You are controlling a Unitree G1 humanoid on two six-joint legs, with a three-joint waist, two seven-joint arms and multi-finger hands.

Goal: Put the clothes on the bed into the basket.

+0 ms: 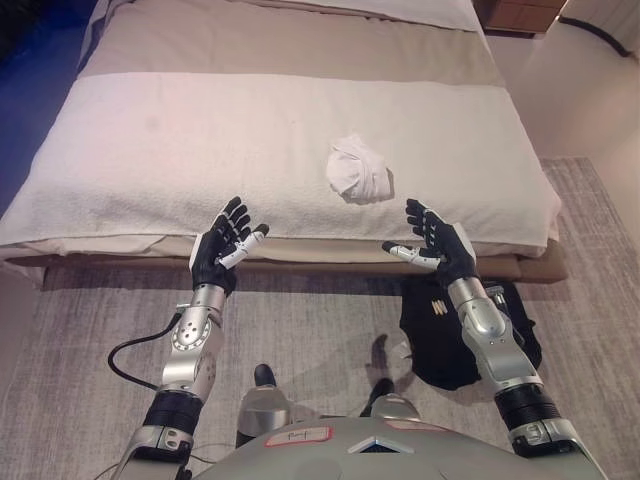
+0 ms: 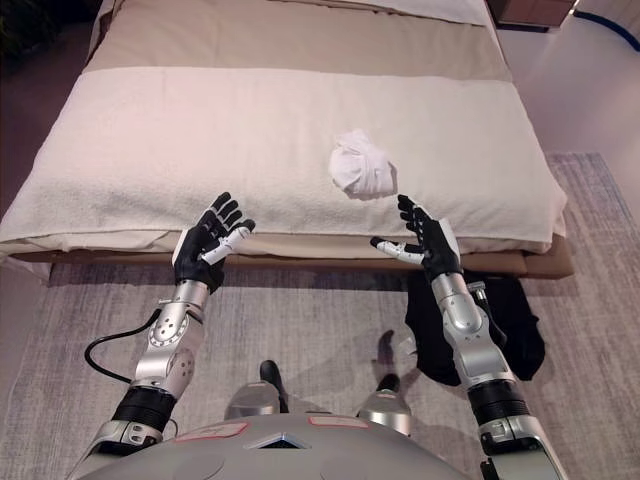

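A crumpled white garment [image 1: 358, 170] lies on the bed [image 1: 200, 150], near its foot and right of centre. Both my hands hover at the bed's foot edge with palms facing each other and nothing in them. My left hand [image 1: 224, 250] is open, well to the left of the garment. My right hand [image 1: 437, 246] is open too, just below and right of the garment, not touching it. A black basket or bag [image 1: 440, 335] sits on the rug under my right forearm, partly hidden by the arm.
The bed has a cream cover and a tan blanket [image 1: 280, 40] farther back. A grey rug [image 1: 330, 320] covers the floor at the foot. A wooden nightstand [image 1: 520, 15] stands at the far right by the wall.
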